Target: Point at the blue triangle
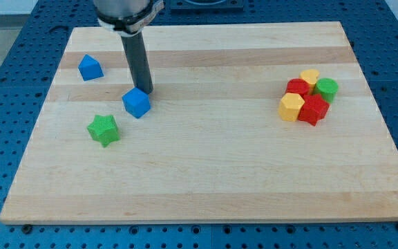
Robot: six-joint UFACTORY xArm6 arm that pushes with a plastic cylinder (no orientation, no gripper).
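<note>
The blue triangle block (90, 67) lies near the board's upper left. A blue cube (136, 102) lies to its lower right. My tip (146, 91) stands just above and right of the blue cube, touching or nearly touching it, and well to the right of the blue triangle. The rod runs up to the arm at the view's top.
A green star block (103, 129) lies lower left of the blue cube. At the right is a tight cluster: yellow block (310, 77), green block (327, 88), red block (296, 88), yellow hexagon (291, 106), red star (314, 109). The wooden board (206, 173) rests on a blue perforated table.
</note>
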